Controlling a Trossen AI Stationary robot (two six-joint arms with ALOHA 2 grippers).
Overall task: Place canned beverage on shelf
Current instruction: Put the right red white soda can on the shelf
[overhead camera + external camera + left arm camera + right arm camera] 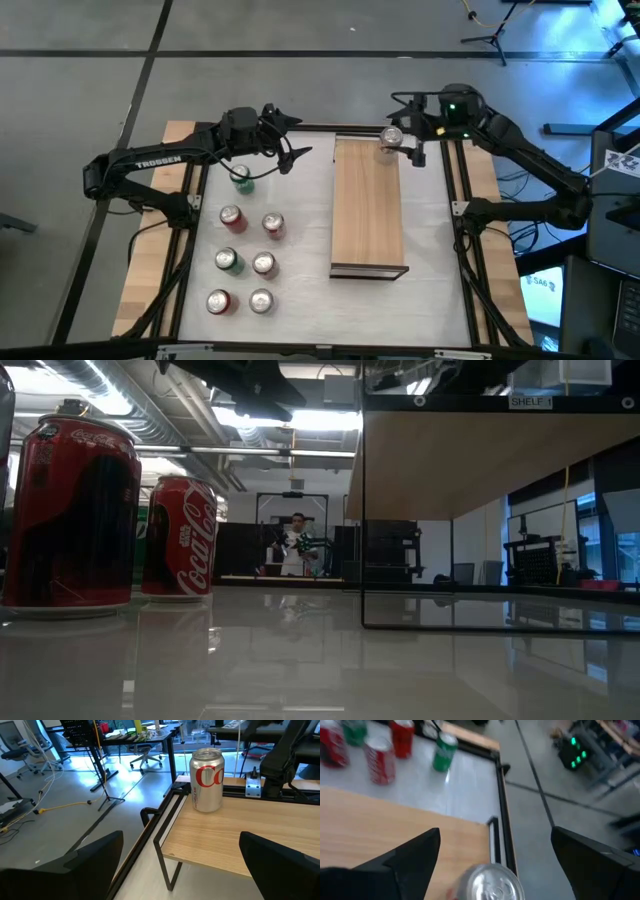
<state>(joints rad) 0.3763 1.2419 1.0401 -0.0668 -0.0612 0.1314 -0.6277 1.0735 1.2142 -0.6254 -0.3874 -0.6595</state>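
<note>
Risk judged: silver can [391, 137] stands near far right corner of shelf [368, 215]; could be clipped and toppled off edge if right gripper [410, 142] swings sideways while close above it.
Right gripper: fingers spread wide, nothing held, can seen between and below them in right wrist view [492, 883].
Can: upright, silver with red lettering, top intact, seated flat on light wood.
Left gripper [290, 150]: parted wide, empty, held above green can [241, 178].

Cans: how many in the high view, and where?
8. One silver can stands on the shelf at its far end, by the right gripper. Seven stand on the white tabletop left of the shelf: one green can near the left gripper, six paired below.
</note>
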